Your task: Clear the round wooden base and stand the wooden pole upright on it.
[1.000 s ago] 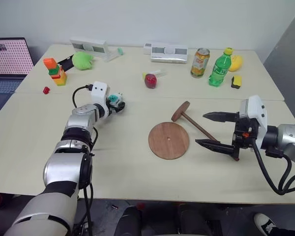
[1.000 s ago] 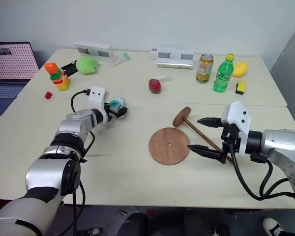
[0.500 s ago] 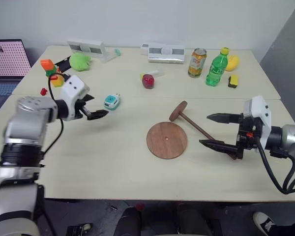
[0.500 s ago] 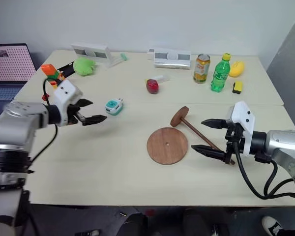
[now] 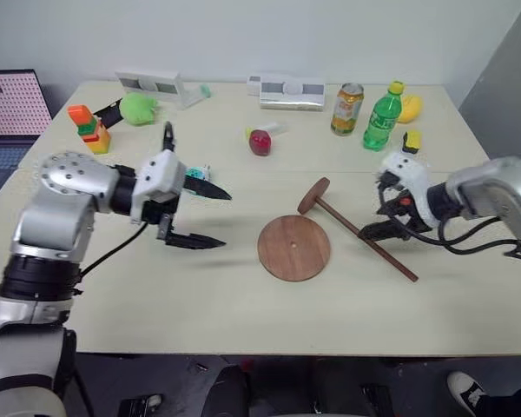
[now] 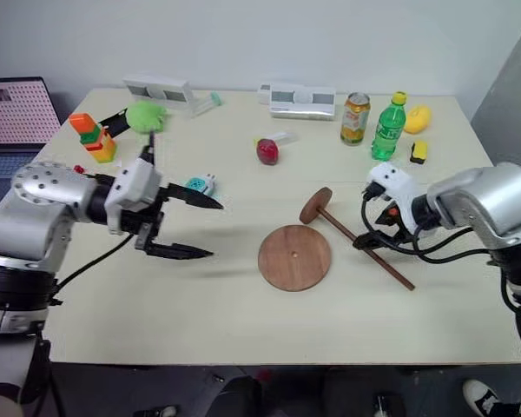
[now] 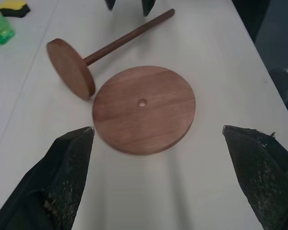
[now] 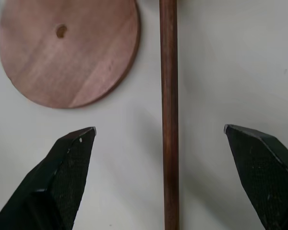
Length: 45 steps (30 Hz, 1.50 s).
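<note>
Centrally on the counter (image 5: 243,295): round wooden base (image 5: 293,248), flat and bare. Just beside it, wooden pole (image 5: 365,236), lying down, disc end nearest the base. Left gripper (image 5: 210,217), jaws spread, empty, pointing toward the base. Right gripper (image 8: 158,143), jaws spread, straddling the pole's rod without touching.

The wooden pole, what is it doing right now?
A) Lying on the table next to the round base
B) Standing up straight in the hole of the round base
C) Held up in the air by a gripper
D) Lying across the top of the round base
A: the wooden pole lies flat on the table beside the round wooden base, and the base's centre hole is empty.
</note>
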{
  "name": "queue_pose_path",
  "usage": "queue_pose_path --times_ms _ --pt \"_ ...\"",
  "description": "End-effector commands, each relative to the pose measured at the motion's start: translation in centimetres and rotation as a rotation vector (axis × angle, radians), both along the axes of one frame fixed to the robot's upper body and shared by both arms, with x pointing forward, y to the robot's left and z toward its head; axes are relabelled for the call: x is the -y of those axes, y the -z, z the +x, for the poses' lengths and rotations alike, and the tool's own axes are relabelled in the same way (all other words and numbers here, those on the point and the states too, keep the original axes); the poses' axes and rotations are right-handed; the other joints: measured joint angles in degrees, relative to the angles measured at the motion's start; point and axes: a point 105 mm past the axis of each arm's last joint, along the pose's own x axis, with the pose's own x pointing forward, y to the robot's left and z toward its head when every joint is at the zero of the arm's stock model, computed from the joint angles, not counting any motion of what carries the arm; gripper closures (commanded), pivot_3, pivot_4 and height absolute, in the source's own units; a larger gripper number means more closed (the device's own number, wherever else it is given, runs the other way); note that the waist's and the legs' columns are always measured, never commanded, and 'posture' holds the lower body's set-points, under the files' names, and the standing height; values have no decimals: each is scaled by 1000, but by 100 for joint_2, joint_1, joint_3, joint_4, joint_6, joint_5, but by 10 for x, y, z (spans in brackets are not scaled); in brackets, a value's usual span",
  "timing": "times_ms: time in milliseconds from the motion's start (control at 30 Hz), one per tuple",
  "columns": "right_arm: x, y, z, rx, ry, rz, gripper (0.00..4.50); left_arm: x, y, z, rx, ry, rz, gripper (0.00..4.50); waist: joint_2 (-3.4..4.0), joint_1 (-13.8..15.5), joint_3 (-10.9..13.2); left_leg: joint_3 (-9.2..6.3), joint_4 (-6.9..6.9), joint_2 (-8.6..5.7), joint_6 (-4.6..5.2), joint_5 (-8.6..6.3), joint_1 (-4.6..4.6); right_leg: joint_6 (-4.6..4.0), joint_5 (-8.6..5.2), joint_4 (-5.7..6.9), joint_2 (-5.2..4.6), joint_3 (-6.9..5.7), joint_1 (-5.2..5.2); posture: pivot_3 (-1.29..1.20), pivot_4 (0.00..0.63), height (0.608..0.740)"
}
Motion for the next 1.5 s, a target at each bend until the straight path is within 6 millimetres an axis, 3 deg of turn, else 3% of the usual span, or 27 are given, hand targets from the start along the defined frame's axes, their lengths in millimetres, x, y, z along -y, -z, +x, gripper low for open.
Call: queue_pose_path --times_ms 33,267,400,867,1000,1100,1233,1333,1500 --pt "1 6 13 -55 49 -103 0 12 -3 -6 31 62 -17 17 0 -34 0 3 0 -1 0 0 1 0 0 12 -2 6 -6 0 150 740" --pt "-13 20 18 -131 -7 -173 0 15 2 -7 27 69 -19 17 0 -101 0 0 2 2 3 -1 0 0 0 26 0 4 -18 0 150 740" --pt "-19 34 21 -132 -46 -214 751 16 4 -10 27 66 -21 0 0 -108 0 -1 3 2 3 -1 2 0 0 29 0 3 -17 0 150 740" --pt "-26 35 24 -99 -58 -164 4208 15 7 -12 14 45 -10 0 -3 -108 -3 -6 6 3 2 -1 3 0 0 35 2 0 -18 0 150 740" --pt "-25 31 25 -77 -14 -111 4263 14 9 -12 9 39 0 0 -3 -109 -3 -6 6 3 3 -1 3 0 0 35 2 0 -18 0 150 740" --pt "-23 16 33 10 45 6 4263 11 11 -12 0 34 11 0 -3 -102 -3 -8 6 4 3 -1 2 0 0 35 2 -3 -17 0 150 740" --pt "-30 -34 46 292 14 233 4263 4 11 -12 -19 -2 11 0 -3 -113 -2 0 5 3 4 -2 2 0 0 37 2 6 -20 0 150 740" --pt "-34 -56 40 416 -30 331 4263 -1 12 -12 -29 -15 19 0 -3 -113 -2 -2 2 5 11 -5 1 0 0 36 3 3 -20 0 150 740" --pt "-65 -109 18 748 -106 647 4263 -6 12 -14 -43 -27 18 0 -3 -115 -2 -2 -1 7 12 -6 1 0 0 36 4 2 -19 0 150 740"
